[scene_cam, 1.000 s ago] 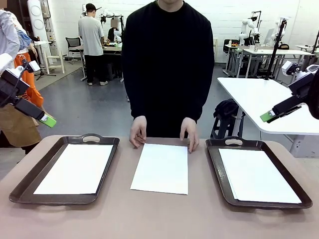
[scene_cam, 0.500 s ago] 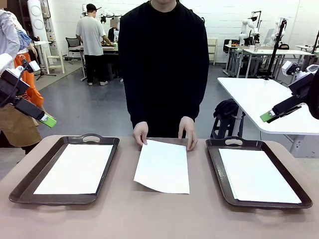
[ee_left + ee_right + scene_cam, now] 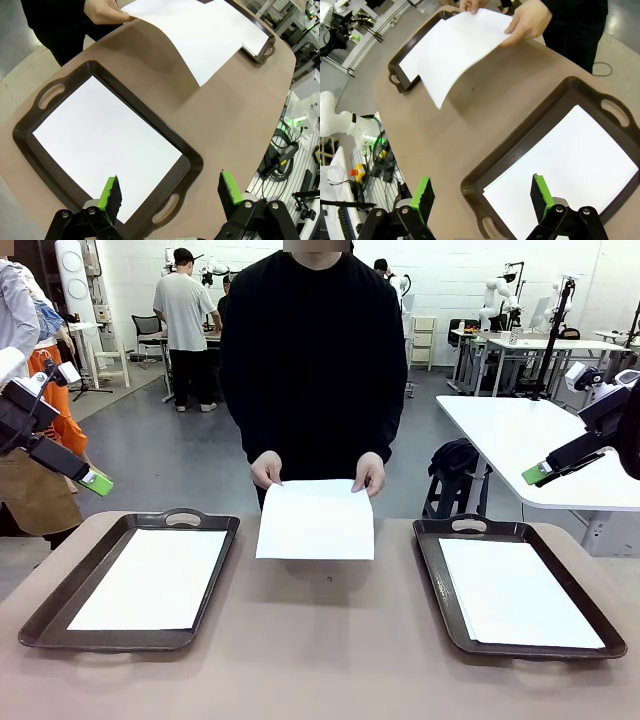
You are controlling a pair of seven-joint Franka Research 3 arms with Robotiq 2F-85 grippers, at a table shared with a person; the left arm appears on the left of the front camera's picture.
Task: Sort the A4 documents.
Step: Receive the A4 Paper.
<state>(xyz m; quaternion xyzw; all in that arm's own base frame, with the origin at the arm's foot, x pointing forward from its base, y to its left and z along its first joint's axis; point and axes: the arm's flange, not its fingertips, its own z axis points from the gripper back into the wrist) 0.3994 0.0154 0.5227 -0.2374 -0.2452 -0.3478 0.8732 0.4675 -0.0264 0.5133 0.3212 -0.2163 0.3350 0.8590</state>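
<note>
— What's on the brown desk (image 3: 330,660)?

— Two dark brown handled trays, one toward the left edge (image 3: 40,615) and one toward the right edge (image 3: 435,575), each holding a plain white A4 sheet (image 3: 150,578) (image 3: 515,592).

— And the third sheet?

— The person at the far edge holds a thin white paper sheet (image 3: 316,520) up off the desk, a hand (image 3: 266,469) (image 3: 369,473) on each top corner.

— The tools?

— Left tool (image 3: 170,192) hangs above the left tray, jaws spread wide, holding nothing. Right tool (image 3: 481,195) likewise above the right tray.

Left: your tray (image 3: 40,615) carries one sheet (image 3: 150,578).
Right: second tray (image 3: 440,590), another sheet (image 3: 515,590).
Middle: person's hands (image 3: 266,469) lift a sheet (image 3: 315,520) above the table (image 3: 320,670).
</note>
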